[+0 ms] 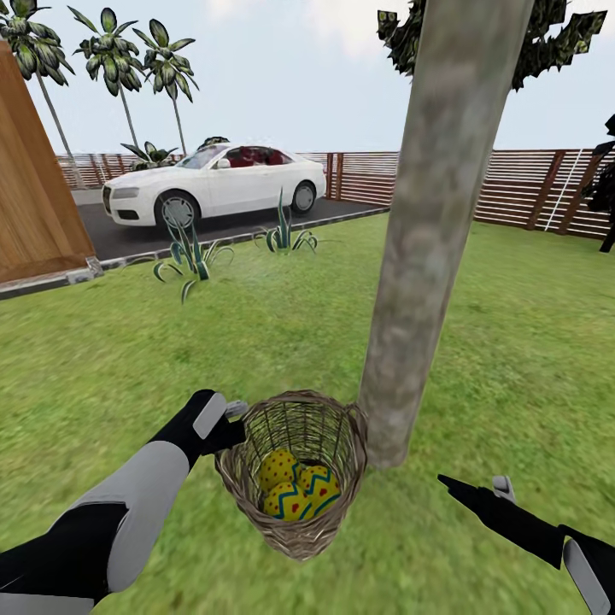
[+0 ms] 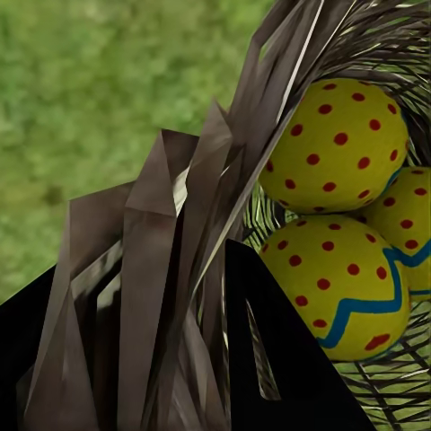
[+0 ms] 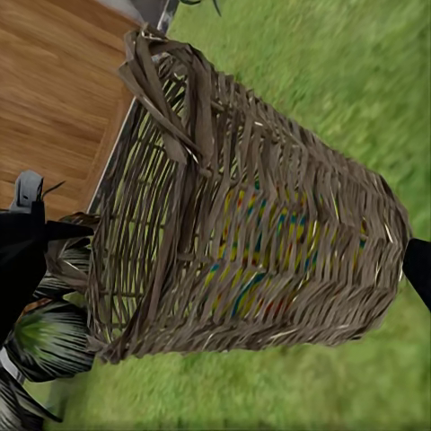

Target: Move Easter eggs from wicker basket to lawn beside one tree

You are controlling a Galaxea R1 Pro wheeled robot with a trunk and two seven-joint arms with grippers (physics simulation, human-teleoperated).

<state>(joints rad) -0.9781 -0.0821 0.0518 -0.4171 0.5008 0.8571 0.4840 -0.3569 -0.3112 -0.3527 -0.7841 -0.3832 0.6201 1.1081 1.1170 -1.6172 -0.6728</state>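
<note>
Green, slightly mottled lawn (image 1: 128, 359) fills the lower part of the head view, with a white car (image 1: 213, 184) on a dark driveway (image 1: 231, 224) at upper left, a slatted fence (image 1: 530, 188) behind, and three palms (image 1: 111, 51) along the top left edge. One thick grey-brown tree (image 1: 436, 231) rises through the centre right. One wicker basket (image 1: 295, 521) sits at lower centre, its rim overlapping the trunk's base in the view. Three Easter eggs (image 1: 299, 491) lie inside it, yellow with red dots and blue zigzags; the left wrist view shows all three (image 2: 337, 148) packed together against the weave.

The left gripper (image 1: 229, 427) is at the basket's left rim, closed on the rim twigs: in the left wrist view the woven wall (image 2: 171, 296) stands between the dark fingers (image 2: 278, 359). The right gripper (image 1: 478, 491) hangs at lower right, apart from the basket and holding nothing; only one dark finger shows clearly, so how far it is spread cannot be told. Its wrist view looks at the basket's side (image 3: 260, 242), with colours of the eggs glimpsed through the weave.
</note>
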